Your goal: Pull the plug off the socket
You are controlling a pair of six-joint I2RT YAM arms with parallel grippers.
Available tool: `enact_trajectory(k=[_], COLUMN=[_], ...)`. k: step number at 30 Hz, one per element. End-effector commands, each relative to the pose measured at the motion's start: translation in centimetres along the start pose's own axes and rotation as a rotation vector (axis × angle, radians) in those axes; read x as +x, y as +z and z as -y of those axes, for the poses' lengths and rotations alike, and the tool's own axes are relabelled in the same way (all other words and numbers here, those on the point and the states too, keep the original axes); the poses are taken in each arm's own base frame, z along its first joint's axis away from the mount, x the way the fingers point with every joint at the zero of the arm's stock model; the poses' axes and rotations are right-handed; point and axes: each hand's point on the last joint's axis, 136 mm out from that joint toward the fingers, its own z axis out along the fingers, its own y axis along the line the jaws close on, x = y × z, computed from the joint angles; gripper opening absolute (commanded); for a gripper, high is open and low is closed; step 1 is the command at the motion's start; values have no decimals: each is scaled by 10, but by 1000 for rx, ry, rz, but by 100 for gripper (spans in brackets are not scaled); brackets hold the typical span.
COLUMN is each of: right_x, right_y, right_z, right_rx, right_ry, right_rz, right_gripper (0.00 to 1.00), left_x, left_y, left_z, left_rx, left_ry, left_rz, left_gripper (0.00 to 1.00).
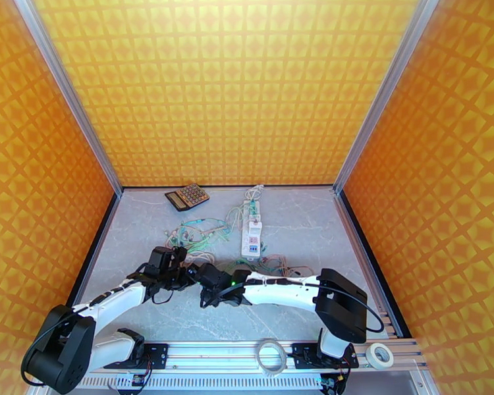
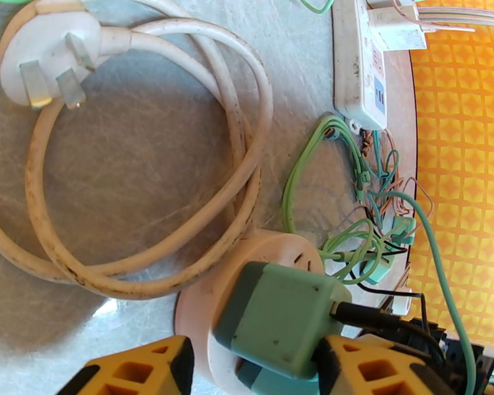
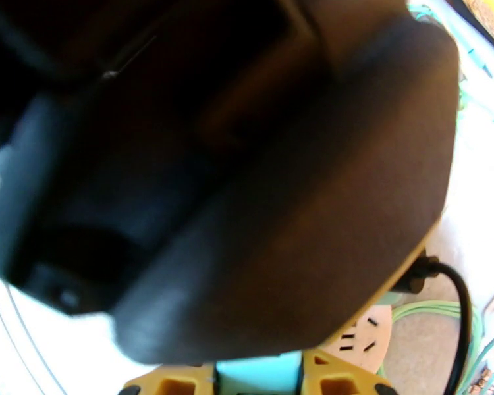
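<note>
A round white socket (image 2: 201,304) lies on the table with a green plug (image 2: 273,317) seated in it. A thin black lead (image 2: 379,318) runs off the plug. My left gripper (image 2: 257,367) straddles the socket, its yellow fingers (image 2: 141,373) pressed against the rim on both sides. My right gripper (image 3: 260,380) is shut on the green plug (image 3: 260,373), and the white socket face (image 3: 362,337) shows beside it. In the top view the left gripper (image 1: 181,270) and right gripper (image 1: 206,284) meet at mid-table.
The socket's white cord (image 2: 247,126) loops to a three-pin plug (image 2: 46,60). A white power strip (image 1: 251,235) lies behind, amid tangled green wires (image 1: 194,232). A calculator (image 1: 187,196) sits at the back. Two tape rolls (image 1: 271,355) (image 1: 379,355) rest on the front rail.
</note>
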Motion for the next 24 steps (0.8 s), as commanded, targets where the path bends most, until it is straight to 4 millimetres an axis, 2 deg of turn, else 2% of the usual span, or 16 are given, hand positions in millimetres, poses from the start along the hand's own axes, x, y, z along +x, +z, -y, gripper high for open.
enact_trajectory(k=[1,5,13,24], right_x=[-39,-43,-47,-40], right_y=[-12,-14,-18,-11], right_z=[-49,-43,-5,9], right_rx=[-140,-150,-257,-269], right_ry=[-105,-53,167,248], right_rz=[119,135,161,157], right_gripper=[17,15,15,15], left_x=[62,63,65,70], left_y=[3,4,0,-1], left_z=[-88,-87,-87,-87], left_rx=[-343,-340,-342,-349], left_ry=[-159,-147,-127,-112], left_rz=[-163,-165,-148,-145], left_gripper=[54,53,53,53])
